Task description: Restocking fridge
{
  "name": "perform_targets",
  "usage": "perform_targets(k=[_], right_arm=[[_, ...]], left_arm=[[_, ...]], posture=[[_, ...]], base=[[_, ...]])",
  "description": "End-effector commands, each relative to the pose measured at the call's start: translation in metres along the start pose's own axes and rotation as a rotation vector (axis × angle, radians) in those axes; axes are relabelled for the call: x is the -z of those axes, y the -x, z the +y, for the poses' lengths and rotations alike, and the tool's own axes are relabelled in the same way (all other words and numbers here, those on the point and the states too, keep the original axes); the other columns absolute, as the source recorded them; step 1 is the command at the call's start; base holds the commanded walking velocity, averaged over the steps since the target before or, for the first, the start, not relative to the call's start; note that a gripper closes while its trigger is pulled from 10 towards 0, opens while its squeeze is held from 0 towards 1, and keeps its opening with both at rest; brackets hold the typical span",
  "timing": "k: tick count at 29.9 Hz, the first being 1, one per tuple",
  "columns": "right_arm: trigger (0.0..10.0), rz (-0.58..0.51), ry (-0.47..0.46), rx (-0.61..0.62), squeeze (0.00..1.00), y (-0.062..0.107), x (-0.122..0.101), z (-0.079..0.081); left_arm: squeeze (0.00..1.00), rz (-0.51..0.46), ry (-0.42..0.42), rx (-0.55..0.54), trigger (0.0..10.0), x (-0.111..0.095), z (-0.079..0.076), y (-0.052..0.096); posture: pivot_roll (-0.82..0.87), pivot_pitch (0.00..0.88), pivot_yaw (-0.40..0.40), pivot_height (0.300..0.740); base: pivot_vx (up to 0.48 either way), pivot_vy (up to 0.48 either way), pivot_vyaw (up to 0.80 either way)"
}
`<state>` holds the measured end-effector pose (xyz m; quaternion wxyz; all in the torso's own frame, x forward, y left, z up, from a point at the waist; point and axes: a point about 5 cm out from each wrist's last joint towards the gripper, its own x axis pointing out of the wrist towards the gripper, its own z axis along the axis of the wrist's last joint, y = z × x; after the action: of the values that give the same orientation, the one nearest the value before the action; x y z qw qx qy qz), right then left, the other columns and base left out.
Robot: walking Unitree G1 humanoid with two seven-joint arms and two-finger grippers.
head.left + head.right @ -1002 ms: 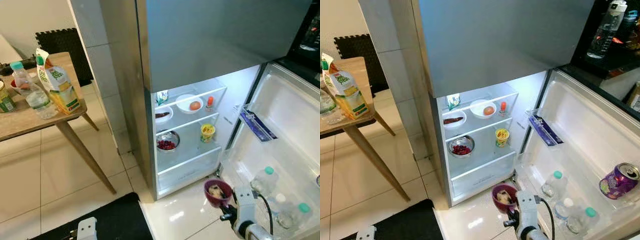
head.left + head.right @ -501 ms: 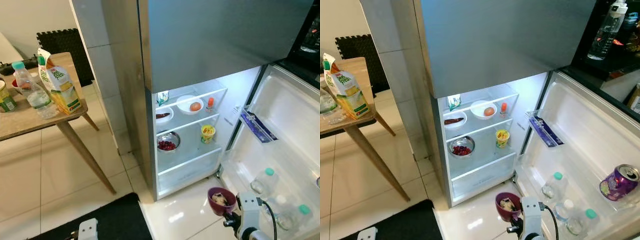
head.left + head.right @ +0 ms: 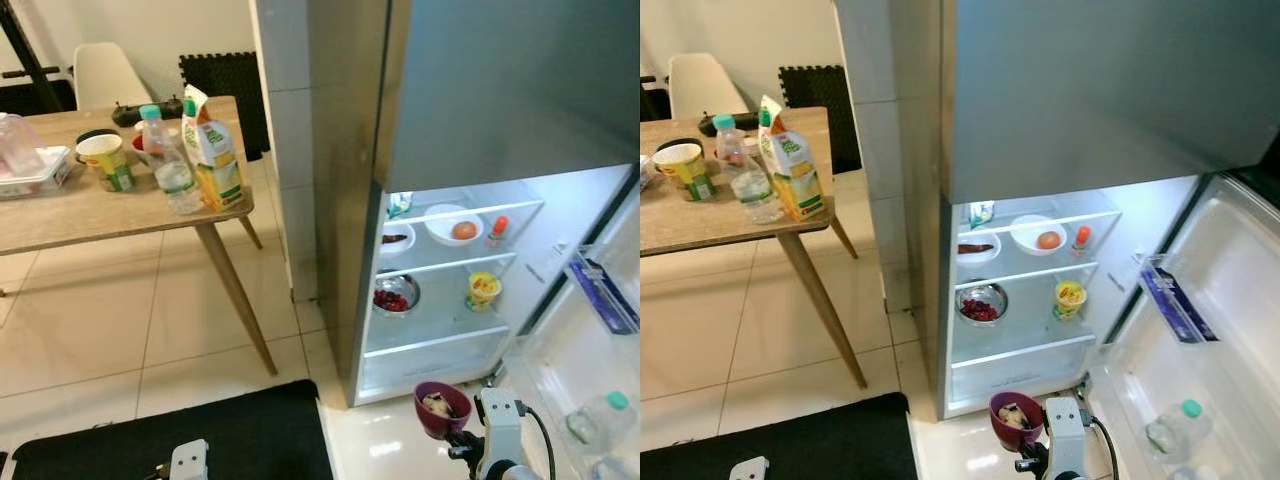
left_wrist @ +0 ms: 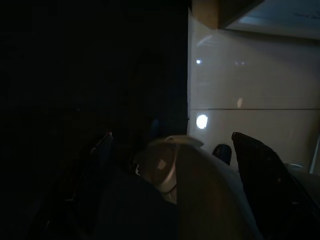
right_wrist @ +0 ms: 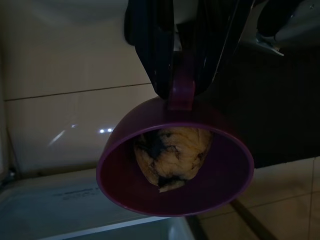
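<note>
Right gripper (image 5: 181, 75): its two black fingers were clamped on the rim tab of a purple bowl (image 3: 1015, 418), carrying it low before the open fridge.
Bowl contents: a yellowish lump of food (image 5: 170, 155) sat in the bowl; the bowl hung out past the fingertips roughly level, probably so nothing spilled.
Left gripper (image 4: 170, 175): idle in shade over the black mat (image 3: 150, 440); its fingers stood apart with nothing between them.
Just ahead of the jaws: the fridge's lower compartment (image 3: 1025, 375), lit and open.
Further ahead: a steel bowl of red fruit (image 3: 980, 302) and a yellow cup (image 3: 1070, 296) on the middle shelf.
Beyond: a white bowl with an orange item (image 3: 1038, 236) on the top shelf.
Off to the right: the door rack with a water bottle (image 3: 1170, 428).
Far left: a wooden table (image 3: 110, 205) with a juice carton (image 3: 210, 150), likely awaiting stocking.
</note>
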<state>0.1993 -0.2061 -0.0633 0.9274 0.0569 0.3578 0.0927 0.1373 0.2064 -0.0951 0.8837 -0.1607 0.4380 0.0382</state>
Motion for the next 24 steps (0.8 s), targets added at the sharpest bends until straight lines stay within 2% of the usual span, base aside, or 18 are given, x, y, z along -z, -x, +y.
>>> perform_targets(k=[1,7,13,24], right_arm=[[10.0,-0.014,-0.019,0.009,0.00,0.001,-0.001,-0.002],[10.0,-0.021,0.001,0.038,0.00,0.000,-0.003,-0.003],[10.0,-0.033,-0.005,0.069,0.00,-0.001,-0.008,-0.006],[10.0,-0.052,0.019,0.065,0.00,-0.003,-0.014,-0.004]], left_arm=[[0.00,0.025,0.005,-0.004,10.0,0.007,0.001,0.002],[0.00,0.031,0.004,0.007,10.0,0.008,0.001,0.002],[0.00,0.037,0.010,0.014,10.0,0.010,0.000,0.002],[0.00,0.047,0.018,0.033,10.0,0.012,-0.002,0.003]], posture=[[-0.04,0.000,-0.024,0.740],[-0.04,0.000,-0.022,0.740],[-0.04,0.000,-0.023,0.740],[-0.04,0.000,-0.023,0.740]], base=[[0.000,0.000,0.79],[0.000,0.000,0.67],[0.000,0.000,0.00],[0.000,-0.422,0.00]])
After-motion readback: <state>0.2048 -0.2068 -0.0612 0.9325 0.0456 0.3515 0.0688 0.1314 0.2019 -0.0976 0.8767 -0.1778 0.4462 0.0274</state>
